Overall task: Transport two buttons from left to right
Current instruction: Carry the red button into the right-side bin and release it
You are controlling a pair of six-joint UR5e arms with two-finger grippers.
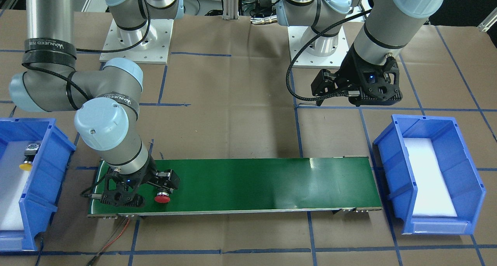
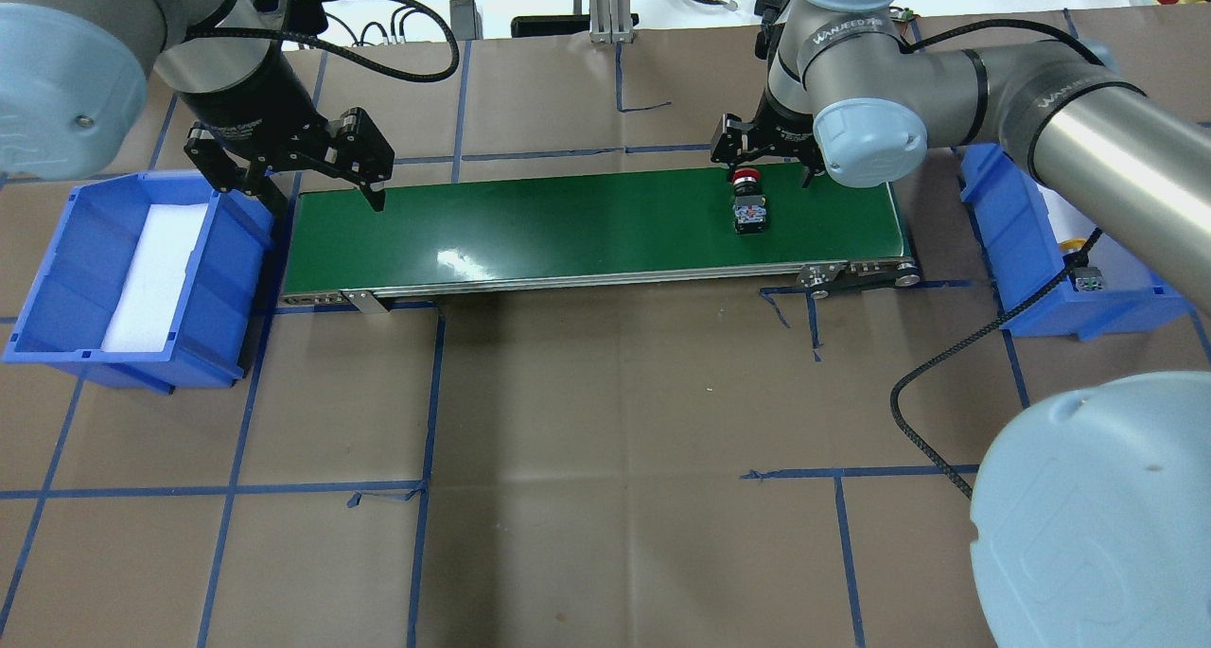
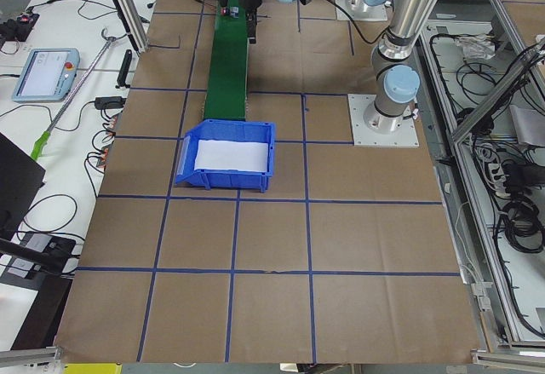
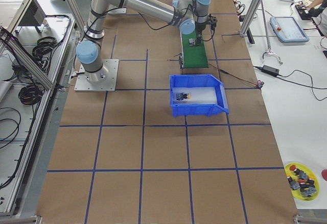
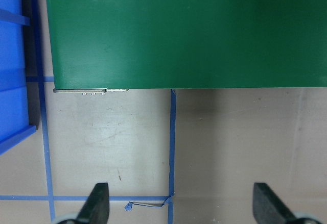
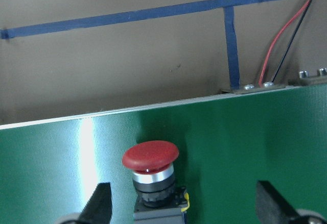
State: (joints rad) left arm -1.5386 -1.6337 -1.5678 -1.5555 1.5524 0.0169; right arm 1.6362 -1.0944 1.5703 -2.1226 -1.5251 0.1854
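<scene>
"wanjeed" in white on black straps point(image 2: 1058, 99) around the right arm point(image 2: 1126, 151)

Colour key. The conveyor belt point(image 1: 252, 184) was glossy dark green. One button point(image 6: 150, 155) had a red cap, silver collar and black body. The other button point(image 1: 26, 166) had a yellow cap. The bins point(image 2: 222, 251) were blue with white linings point(image 2: 151, 270). The table point(image 2: 615, 393) was brown, gridded with blue tape.

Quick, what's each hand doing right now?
Left hand: open, empty.
Right hand: open, straddling the red button on the belt, not gripping it.
</scene>
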